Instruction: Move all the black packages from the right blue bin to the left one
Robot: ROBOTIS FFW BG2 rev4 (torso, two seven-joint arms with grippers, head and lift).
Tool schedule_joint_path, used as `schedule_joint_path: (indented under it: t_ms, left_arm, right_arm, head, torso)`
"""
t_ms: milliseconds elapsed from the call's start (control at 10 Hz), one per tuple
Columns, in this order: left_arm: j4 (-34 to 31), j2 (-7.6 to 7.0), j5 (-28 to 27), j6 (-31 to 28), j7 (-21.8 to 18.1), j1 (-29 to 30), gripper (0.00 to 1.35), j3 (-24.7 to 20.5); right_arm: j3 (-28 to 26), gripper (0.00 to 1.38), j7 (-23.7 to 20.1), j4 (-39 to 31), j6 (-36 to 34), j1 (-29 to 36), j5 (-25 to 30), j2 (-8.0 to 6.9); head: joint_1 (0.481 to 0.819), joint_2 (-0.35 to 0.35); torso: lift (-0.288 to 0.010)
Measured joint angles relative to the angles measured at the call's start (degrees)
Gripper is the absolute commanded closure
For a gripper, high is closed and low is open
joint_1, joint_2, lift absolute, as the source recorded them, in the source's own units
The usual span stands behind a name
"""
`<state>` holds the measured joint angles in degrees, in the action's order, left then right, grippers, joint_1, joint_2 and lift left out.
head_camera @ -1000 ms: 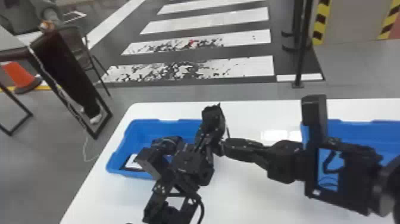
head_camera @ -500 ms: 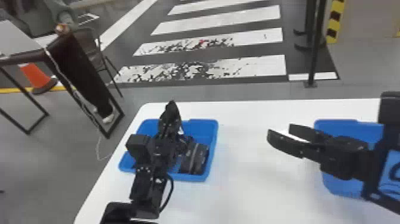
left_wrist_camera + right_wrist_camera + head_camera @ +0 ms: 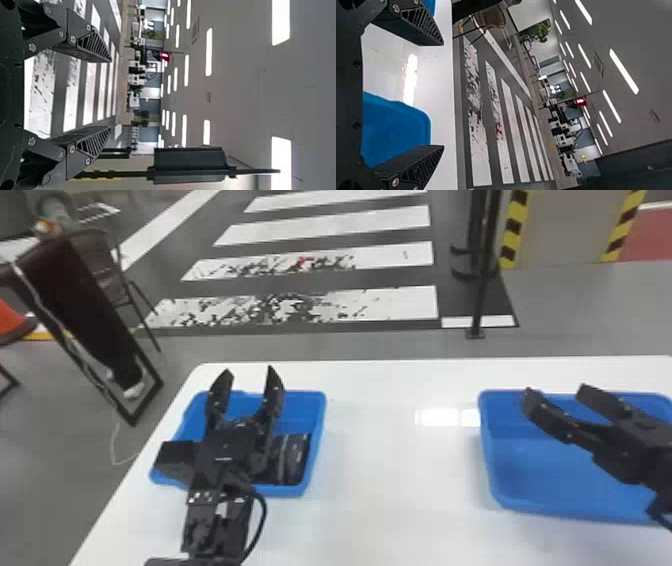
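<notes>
Two blue bins sat well apart on a white table. Black packages lay inside the left blue bin, at the lower left of the head view, close to its right wall; the robot's arm covered part of them, so their number could not be told. The left gripper hung over that bin, fingers spread, holding nothing. The right gripper was over the right blue bin, at the right of the frame, also parted and without a load. What could be seen of that bin's floor was plain blue, though the arm hid some of it. The transfer did not look to have begun yet.
</notes>
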<state>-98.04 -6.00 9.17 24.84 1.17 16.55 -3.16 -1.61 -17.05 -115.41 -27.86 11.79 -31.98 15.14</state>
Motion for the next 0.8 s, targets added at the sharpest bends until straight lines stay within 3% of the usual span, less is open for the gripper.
schedule_joint_path:
  t_ms: [300, 500, 800]
  left_arm:
    - [-3.2, 0.45, 0.5, 4.2, -3.9, 4.9, 0.0, 2.2]
    - [-10.6, 1.55, -2.9, -1.8, -4.0, 11.4, 0.0, 1.7]
    - [-16.8, 2.43, -4.9, -9.1, -3.3, 16.8, 0.0, 2.0]
  right_arm:
    - [-4.4, 0.11, -0.1, -3.1, 8.5, 8.0, 4.7, -1.18]
    - [-7.4, 0.11, 2.2, -8.5, 13.6, 15.1, 8.0, -3.04]
    - [-8.6, 0.11, 4.2, -14.4, 16.6, 23.9, 11.5, -4.96]
  head:
    - [0.695, 0.054]
    - [0.695, 0.013]
    - [0.695, -0.024]
  torso:
    - [-0.132]
    - [-0.132]
    - [-0.132]
